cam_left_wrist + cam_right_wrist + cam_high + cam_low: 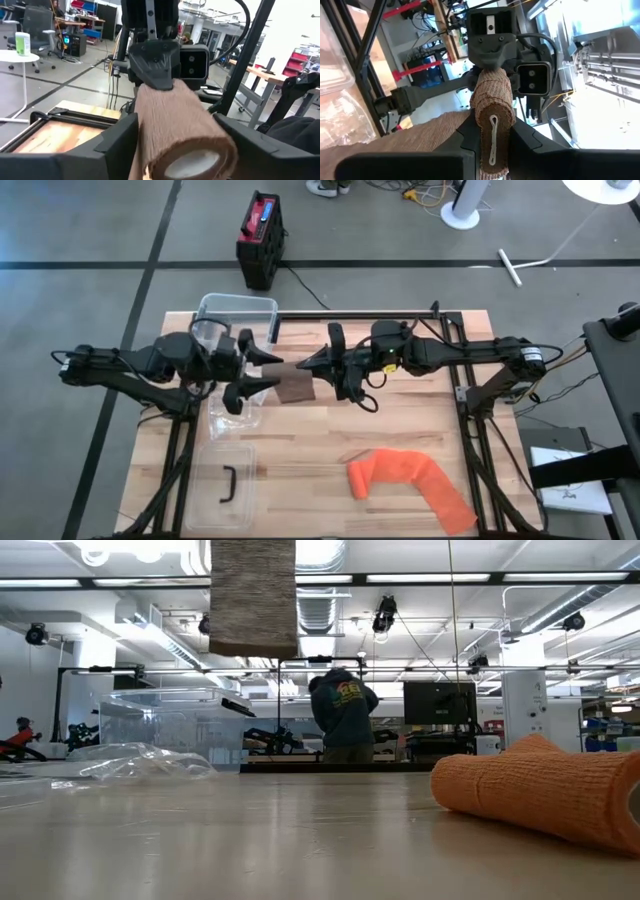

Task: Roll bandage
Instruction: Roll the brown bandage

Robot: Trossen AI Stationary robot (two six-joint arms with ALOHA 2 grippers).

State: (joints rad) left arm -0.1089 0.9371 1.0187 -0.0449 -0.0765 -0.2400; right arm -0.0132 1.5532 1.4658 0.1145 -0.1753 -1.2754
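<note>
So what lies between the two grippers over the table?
In the high view, only the brown bandage spans the gap between the left gripper and the right gripper; only the right one grips it, lifted above the wooden table.

Robotics lab: workbenches [252,75], monitor [440,702], exposed ceiling ducts [322,610], person [343,715] standing at bench.

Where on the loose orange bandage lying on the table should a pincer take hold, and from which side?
Grip the orange bandage at its folded, thicker end nearest the table's middle, coming straight down from above. It lies flat and limp, so only a bunched end gives the fingers something to pinch. The right pincer is probably closer.
</note>
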